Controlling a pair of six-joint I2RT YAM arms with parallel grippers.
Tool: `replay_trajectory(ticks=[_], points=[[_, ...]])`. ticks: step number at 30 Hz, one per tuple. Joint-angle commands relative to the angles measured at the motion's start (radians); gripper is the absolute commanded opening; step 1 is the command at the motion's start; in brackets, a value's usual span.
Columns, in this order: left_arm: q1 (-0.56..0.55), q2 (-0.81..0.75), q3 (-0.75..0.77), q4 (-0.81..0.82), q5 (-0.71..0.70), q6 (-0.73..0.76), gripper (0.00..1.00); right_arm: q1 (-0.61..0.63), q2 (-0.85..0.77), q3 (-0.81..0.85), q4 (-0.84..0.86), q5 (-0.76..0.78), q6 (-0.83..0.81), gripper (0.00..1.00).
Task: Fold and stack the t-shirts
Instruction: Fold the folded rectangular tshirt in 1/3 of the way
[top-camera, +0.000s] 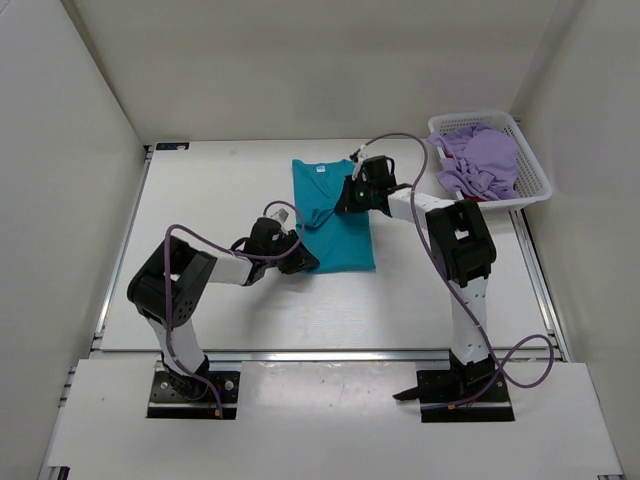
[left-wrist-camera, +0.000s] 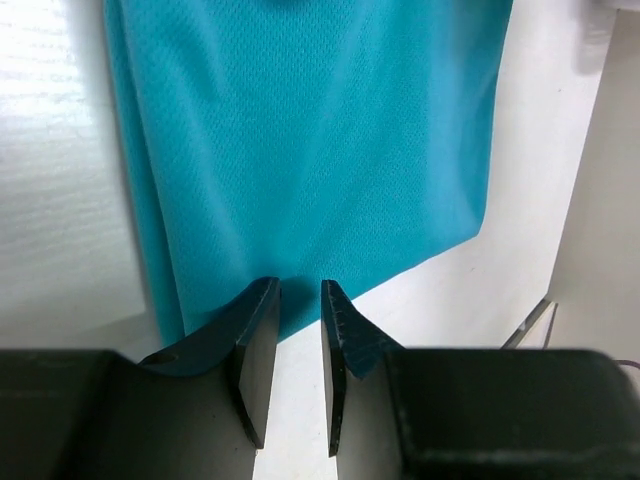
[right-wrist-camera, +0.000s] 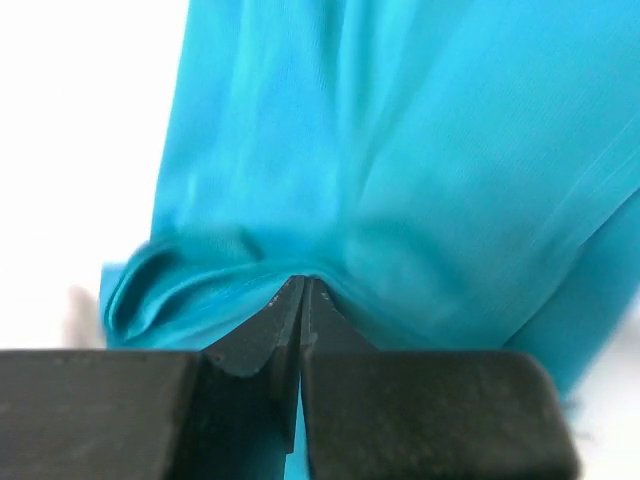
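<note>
Left gripper: jaws narrowly parted at the near hem of the teal t-shirt, no cloth visibly between them. Right gripper: jaws closed, pinching a fold on the far right side. Shirt lies spread mid-counter. Handling: seat left jaws over the hem, close firmly, then lift both ends evenly.

A shirt lies flat on the table, mid-width and toward the back, its collar end farthest from the arms. The left gripper is at its near left corner, fingertips at the hem. The right gripper is on the shirt's right half, farther back. A basket stands at the far right corner, with a second shirt bundled in it.
</note>
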Motion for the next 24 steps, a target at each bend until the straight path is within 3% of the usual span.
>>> replay_trajectory(ticks=[1,4,8,13,15,19,24], points=[[0.002,-0.061,-0.024,-0.081,-0.033,0.045,0.35,-0.032,0.027,0.141,-0.017,0.025,0.003,0.0],[0.002,-0.098,-0.017,-0.106,-0.03,0.057,0.36,-0.041,0.022,0.187,-0.049,0.013,0.009,0.0],[0.008,-0.182,-0.021,-0.133,-0.038,0.048,0.4,-0.037,-0.105,0.087,-0.064,0.013,-0.005,0.01],[0.042,-0.279,-0.078,-0.161,-0.029,0.06,0.44,-0.05,-0.384,-0.313,0.086,-0.011,0.053,0.0],[0.057,-0.302,-0.11,-0.152,-0.052,0.057,0.47,-0.052,-0.403,-0.345,0.104,-0.057,0.066,0.0],[0.103,-0.221,-0.049,-0.079,0.002,0.006,0.45,0.008,-0.381,-0.377,0.087,-0.067,0.059,0.0],[0.099,-0.086,0.13,-0.035,0.013,-0.023,0.31,0.022,-0.478,-0.562,0.233,-0.082,0.121,0.0]])
